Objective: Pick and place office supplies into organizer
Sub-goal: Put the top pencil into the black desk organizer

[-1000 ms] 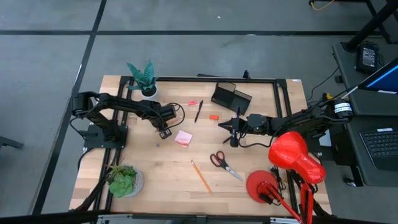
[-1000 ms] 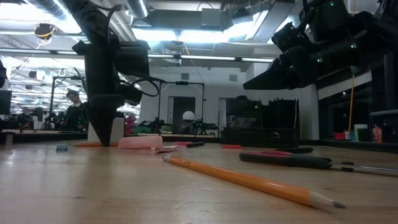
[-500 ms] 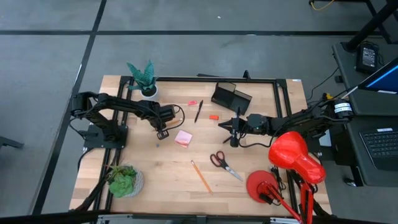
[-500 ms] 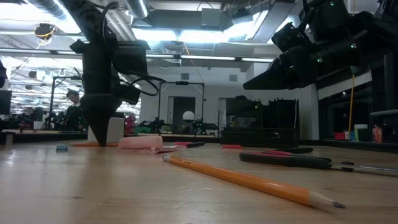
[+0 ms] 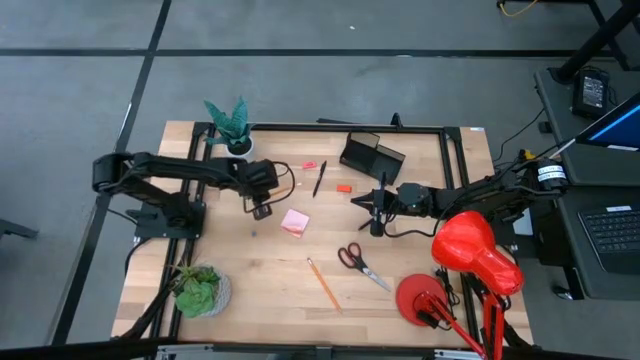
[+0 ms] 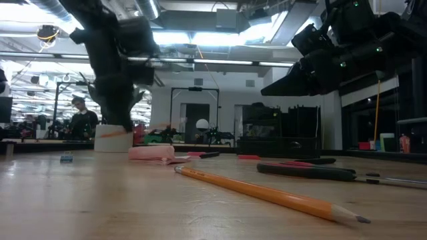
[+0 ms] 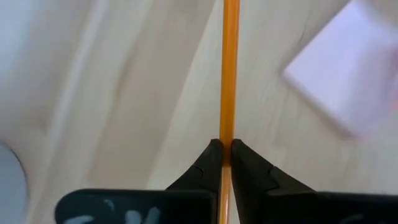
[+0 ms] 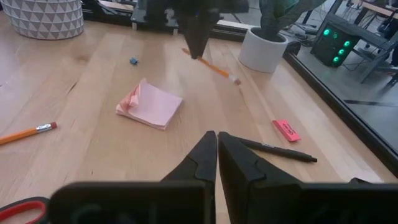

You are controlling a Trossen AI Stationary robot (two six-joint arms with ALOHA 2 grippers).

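Left gripper (image 5: 261,207), fingers clamped on an orange pencil (image 7: 229,74), is raised above the tabletop near its left edge, beside the pink sticky-note pad (image 5: 294,222). The organizer (image 5: 371,157) lies toward the far edge, to the right, well apart; the pencil's long axis runs straight out between the fingers. Right gripper (image 5: 377,217), fingers together and empty, waits nearer the organizer.

Arms: I saw two dark, near-black jointed arms, left arm (image 5: 190,172) and right arm (image 5: 470,192), built of slim links.
Cables: I noted thin black loops beside each wrist (clearest from above).
Fingers: the left gripper (image 7: 226,155) and right gripper (image 8: 217,144) ended in matte black, wedge-shaped tips.
Lights: small green dots glowed on the right arm's housing in the low view.
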